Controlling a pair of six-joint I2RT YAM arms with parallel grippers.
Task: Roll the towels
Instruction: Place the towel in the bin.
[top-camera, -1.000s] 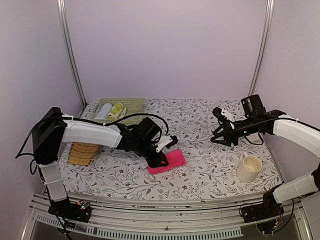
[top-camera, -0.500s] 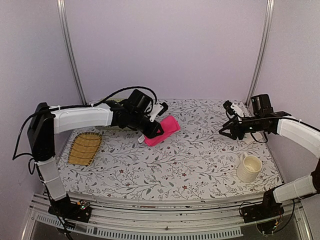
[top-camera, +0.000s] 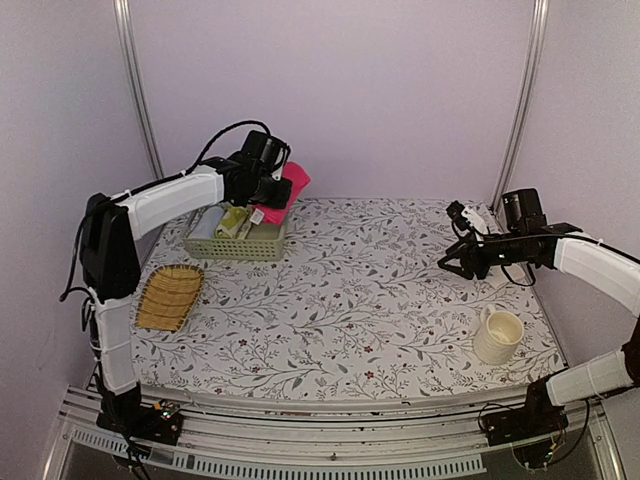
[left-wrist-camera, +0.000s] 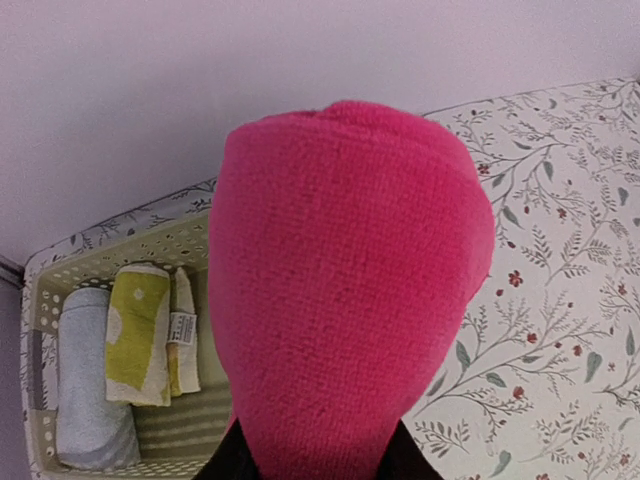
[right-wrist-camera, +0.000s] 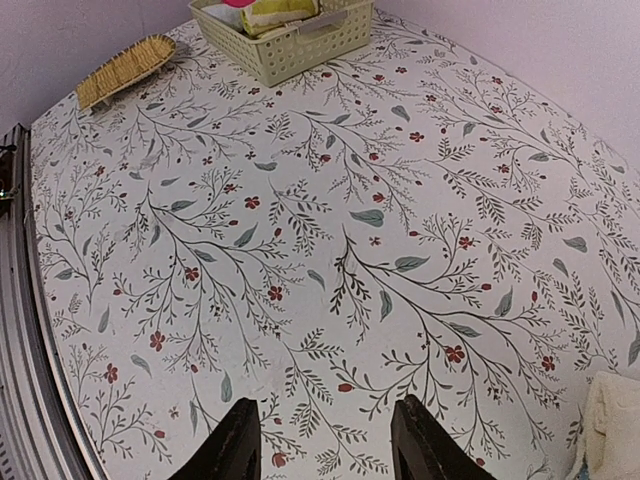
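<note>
- Near right: cream mug (top-camera: 497, 336) stands upright on the flowered tablecloth (top-camera: 350, 320), apart from everything else.
- Near left: woven straw mat (top-camera: 169, 297) lies flat by the table's left edge.
- Mid right: right gripper (right-wrist-camera: 330, 445) hangs well above bare cloth, jaws partly open, nothing between them.
- Near it, toward the right edge: cream-white towel (right-wrist-camera: 612, 425). Only a corner shows from the wrist camera, so I cannot tell whether it is rolled.
- Far left: pale green slotted basket (top-camera: 235, 247) sits at the back of the table. Inside it, a pale blue roll (left-wrist-camera: 85, 380) and a yellow-green roll (left-wrist-camera: 137, 335) lie side by side.
- Above the basket: left gripper (top-camera: 272, 192) is raised well clear of the table, clamped on the pink towel (left-wrist-camera: 345, 290).
- The pink towel is a fat rolled bundle sticking out past the fingers. It is held in the air at about the basket's right end and touches neither basket nor cloth.
</note>
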